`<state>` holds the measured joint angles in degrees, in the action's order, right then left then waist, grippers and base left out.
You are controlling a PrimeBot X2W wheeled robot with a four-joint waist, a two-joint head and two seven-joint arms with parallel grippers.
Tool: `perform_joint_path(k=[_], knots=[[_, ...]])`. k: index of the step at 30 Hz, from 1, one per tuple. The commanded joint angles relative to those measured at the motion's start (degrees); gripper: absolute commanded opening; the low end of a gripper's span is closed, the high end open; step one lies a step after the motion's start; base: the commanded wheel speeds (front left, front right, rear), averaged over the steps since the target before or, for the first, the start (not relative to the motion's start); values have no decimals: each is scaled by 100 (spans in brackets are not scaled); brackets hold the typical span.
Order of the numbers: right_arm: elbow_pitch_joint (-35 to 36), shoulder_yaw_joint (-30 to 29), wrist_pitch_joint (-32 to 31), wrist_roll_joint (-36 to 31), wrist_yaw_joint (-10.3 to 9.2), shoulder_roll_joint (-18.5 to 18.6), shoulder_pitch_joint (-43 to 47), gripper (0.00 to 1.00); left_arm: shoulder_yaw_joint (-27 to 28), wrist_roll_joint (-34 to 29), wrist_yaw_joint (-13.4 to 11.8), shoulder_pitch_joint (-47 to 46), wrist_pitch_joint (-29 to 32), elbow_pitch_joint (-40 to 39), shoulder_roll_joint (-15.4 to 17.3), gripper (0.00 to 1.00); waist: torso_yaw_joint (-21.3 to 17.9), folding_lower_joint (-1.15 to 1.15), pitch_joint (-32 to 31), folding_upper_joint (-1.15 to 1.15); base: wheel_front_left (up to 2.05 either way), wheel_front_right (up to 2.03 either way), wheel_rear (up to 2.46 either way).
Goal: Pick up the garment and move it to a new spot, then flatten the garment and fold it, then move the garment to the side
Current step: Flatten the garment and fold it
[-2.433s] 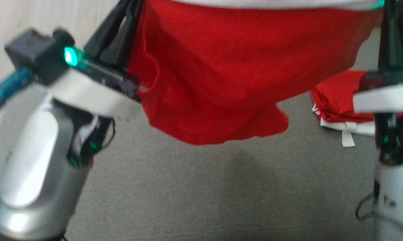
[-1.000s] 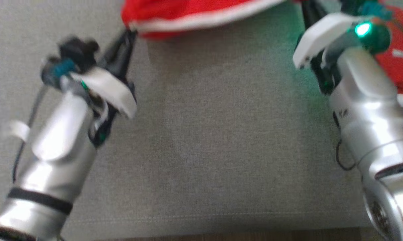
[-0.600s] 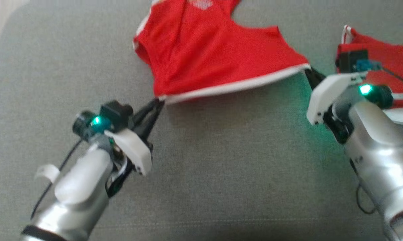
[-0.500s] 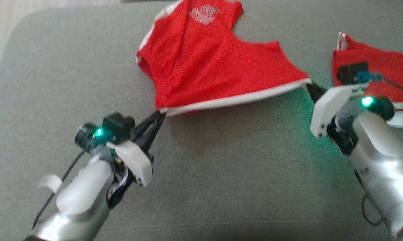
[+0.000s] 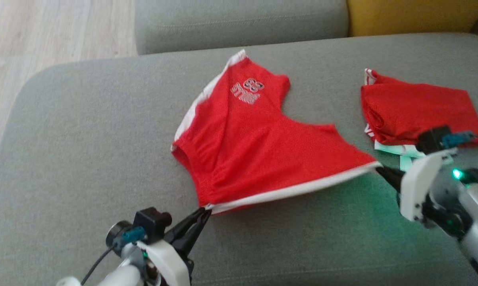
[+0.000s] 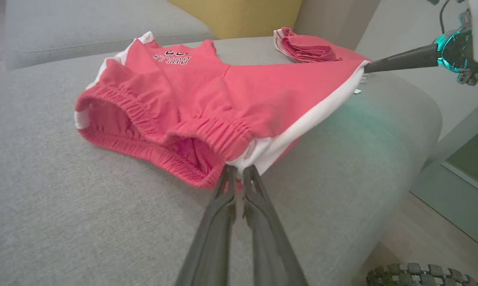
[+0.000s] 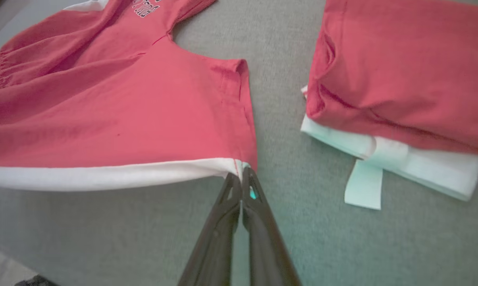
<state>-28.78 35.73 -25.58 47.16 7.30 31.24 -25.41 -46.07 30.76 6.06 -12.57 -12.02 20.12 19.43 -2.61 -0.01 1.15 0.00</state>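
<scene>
Head view: the left arm comes in at the bottom edge, wrist low, and the left hand (image 5: 204, 212) points up and to the right. Its two dark fingers are pressed together on the near-left corner of the red shorts (image 5: 259, 151), at one end of the white stripe (image 5: 290, 190). The right arm enters from the lower right with a green light on its wrist. The right hand (image 5: 379, 169) reaches up and left, its fingers clamped on the other end of that stripe. The stripe runs straight between both hands, and the rest of the shorts lie spread on the grey sofa seat (image 5: 84, 139), with the printed leg farthest from the robot. To the right, apart from the shorts, a folded red garment (image 5: 417, 109) sits on a folded white cloth (image 5: 394, 150).

Left wrist view: the left hand's fingers rise from the bottom edge and meet at their tips, pinching the spot where the gathered red waistband (image 6: 207, 137) meets the white stripe. The waist opening gapes to the left. At the upper right, the right hand's thin fingers are closed on the stripe's far end.

Right wrist view: the fingers are shut on the corner where the stripe meets the leg hem. The folded pile lies to the right, across a strip of bare seat.
</scene>
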Motion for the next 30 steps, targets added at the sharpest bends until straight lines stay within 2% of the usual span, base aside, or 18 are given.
perform_joint_path(k=[1, 8, 14, 17, 24, 30], knots=[[269, -36, -72, 102, 19, 232, 36, 0, 199, -39, -62, -178, 8, -240, 221, 0, -46, 1, -58, 0, 0, 0, 0], [1337, -486, -896, 644, 19, 990, 892, 0, 140, 26, -398, 447, 342, -1301, 570, 0, -76, 1, -157, 0, 0, 0, 0], [2064, -1138, -1400, 677, 19, 1317, 1391, 0, 94, 7, -557, 638, 515, -1967, 721, 0, 28, 1, -95, 0, 0, 0, 0], [2331, -1479, -1520, 479, 19, 1270, 1401, 0, 174, -20, -629, 509, 487, -2108, 698, 0, 124, 1, 27, 0, 0, 0, 0], [2681, -2090, -1823, -229, 19, 905, 906, 0, 413, 21, -646, -28, 453, -2199, 574, 0, 496, 1, 457, 0, 0, 0, 0], [2658, -2123, -1978, -850, 19, 665, 19, 0, 482, 33, -505, -552, 384, -2025, 382, 0, 890, 1, 903, 0, 0, 0, 0]])
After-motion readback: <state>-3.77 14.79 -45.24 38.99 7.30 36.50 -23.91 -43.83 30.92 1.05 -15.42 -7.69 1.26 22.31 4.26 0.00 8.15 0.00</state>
